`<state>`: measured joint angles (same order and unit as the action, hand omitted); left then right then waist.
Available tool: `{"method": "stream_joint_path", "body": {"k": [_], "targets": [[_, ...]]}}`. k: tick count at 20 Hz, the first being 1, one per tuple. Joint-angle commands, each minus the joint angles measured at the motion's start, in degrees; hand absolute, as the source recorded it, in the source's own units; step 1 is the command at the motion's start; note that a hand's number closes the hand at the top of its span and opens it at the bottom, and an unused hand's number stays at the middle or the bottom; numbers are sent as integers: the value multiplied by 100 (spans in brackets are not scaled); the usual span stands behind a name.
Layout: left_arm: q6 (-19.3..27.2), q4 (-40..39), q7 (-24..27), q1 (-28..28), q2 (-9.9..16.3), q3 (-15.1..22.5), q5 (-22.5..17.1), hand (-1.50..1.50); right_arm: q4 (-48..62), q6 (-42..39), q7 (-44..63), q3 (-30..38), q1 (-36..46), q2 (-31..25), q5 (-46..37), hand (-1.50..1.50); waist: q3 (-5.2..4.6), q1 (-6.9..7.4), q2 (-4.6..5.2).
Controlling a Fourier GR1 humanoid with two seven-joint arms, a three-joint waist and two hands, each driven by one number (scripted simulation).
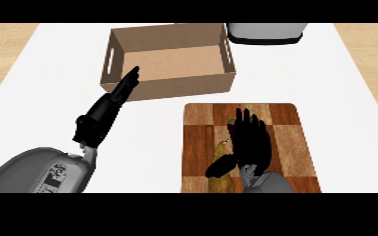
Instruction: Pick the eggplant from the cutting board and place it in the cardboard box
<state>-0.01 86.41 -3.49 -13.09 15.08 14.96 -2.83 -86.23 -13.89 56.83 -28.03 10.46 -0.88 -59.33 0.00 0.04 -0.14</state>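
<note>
Right hand (249, 137) over cutting board (291, 135), fingers straight, thumb apart, nothing held; eggplant (219, 152) beside thumb for grasping. Left hand (111, 105) open, left side, near cardboard box (170, 87).

you see a white counter top (66, 80) filling most of the view, evenly lit. light wood flooring (15, 40) shows past its left and right edges. a grey, dark-based appliance (264, 33) sits at the far edge.
</note>
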Motion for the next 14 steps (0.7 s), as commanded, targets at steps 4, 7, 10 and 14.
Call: {"method": "stream_joint_path", "body": {"k": [4,7,10,14], "targets": [[-201,220,-328,-107,-62,-302,111,0,153,-289,-159,425,-99,-239,-16,-150,1,-7,11],[-285,195,-138,73,-209,-346,179,0,880,166,-218,236,14,84,-196,-150,1,12,16],[-163,-288,129,-144,-458,-260,535,0,754,88,-174,326,-77,-7,-373,-150,0,-18,17],[-208,66,19,306,-584,-171,572,0,855,-126,-59,312,42,51,-474,-150,0,4,12]]}}
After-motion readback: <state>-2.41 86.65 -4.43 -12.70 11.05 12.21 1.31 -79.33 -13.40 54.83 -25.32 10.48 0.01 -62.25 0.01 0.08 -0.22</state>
